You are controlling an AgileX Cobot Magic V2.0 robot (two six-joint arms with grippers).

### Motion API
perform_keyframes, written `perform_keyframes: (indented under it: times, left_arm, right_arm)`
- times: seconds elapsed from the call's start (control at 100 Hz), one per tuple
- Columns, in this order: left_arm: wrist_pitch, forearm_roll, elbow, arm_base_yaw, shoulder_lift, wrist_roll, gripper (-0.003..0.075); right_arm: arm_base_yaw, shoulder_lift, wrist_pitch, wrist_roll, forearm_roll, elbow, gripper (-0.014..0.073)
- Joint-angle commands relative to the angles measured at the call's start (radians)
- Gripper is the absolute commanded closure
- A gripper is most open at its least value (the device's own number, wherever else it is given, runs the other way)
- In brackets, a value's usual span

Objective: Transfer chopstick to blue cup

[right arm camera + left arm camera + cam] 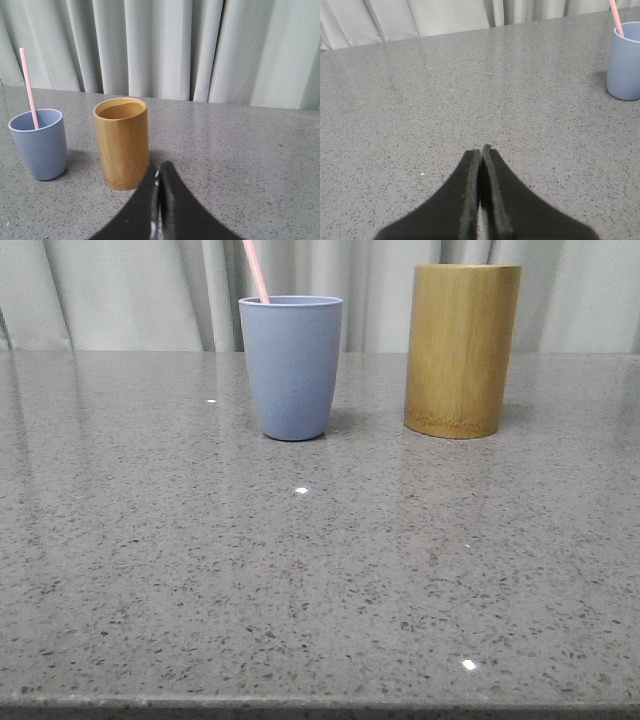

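pink chopstick (256, 271), blue cup (291, 367), tan holder (461, 350)

The right gripper (158, 180) is pressed closed, holding nothing. At its ten o'clock the bamboo holder (122, 143) stands upright; left of it the chopstick (28, 88) leans inside the blue cup (39, 144).

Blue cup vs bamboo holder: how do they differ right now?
Colour: the blue cup is matte light blue; the bamboo holder is tan with wood grain.
Shape: the blue cup tapers to its base; the bamboo holder is straight-sided and taller.
Contents: the blue cup holds the pink chopstick, leaning on its rim; nothing sticks out of the bamboo holder.
Shared: both stand upright and apart on the grey table, no gripper touching them.
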Motion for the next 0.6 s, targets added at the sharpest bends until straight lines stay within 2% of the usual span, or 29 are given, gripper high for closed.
perform_keyframes:
  times: [0.0, 0.18, 0.32, 0.44, 0.59]
  left_arm:
    - [-0.098, 0.004, -0.012, -0.005, 0.008, -0.01, 0.0739]
    - [-0.329, -0.007, 0.095, 0.05, -0.038, -0.01, 0.0739]
    - [-0.439, -0.14, 0.203, 0.141, -0.066, 0.002, 0.0739]
    - [-0.542, -0.239, 0.296, 0.2, -0.103, 0.113, 0.0739]
    - [-0.642, -0.309, 0.418, 0.272, -0.161, 0.183, 0.0739]
  right_arm:
    - [-0.005, 0.008, -0.087, -0.008, -0.009, -0.024, 0.0656]
    - [-0.005, 0.008, -0.087, -0.008, -0.009, -0.024, 0.0656]
    - [-0.005, 0.008, -0.087, -0.008, -0.009, -0.024, 0.0656]
    - [-0.005, 0.008, -0.087, -0.008, -0.009, -0.023, 0.0656]
    - [-0.005, 0.008, -0.087, -0.008, -0.009, -0.023, 0.0658]
